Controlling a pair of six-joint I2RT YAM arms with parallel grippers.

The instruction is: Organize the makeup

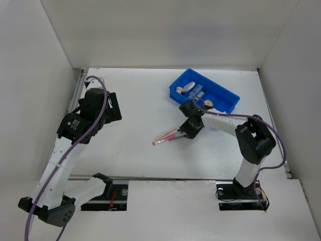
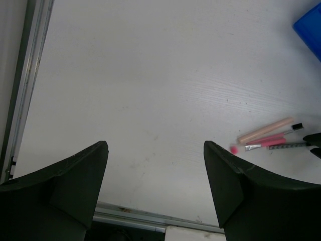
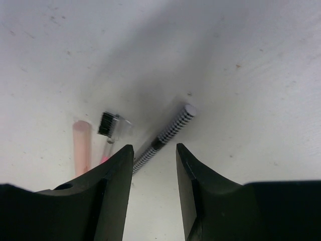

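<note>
A pink stick, a small pink-handled brush and a thin checked dark pencil lie together mid-table. My right gripper is open, low over their right ends. In the right wrist view the pencil runs between my fingertips, with the black-bristled brush and the pink stick to the left. A beige puff, two clear vials and a round compact lie in the blue bin. My left gripper is open and empty at far left; its wrist view shows the stick off to the right.
The blue divided bin stands at the back right, just behind my right gripper; its corner shows in the left wrist view. A metal rail runs along the table's left edge. White walls enclose the table.
</note>
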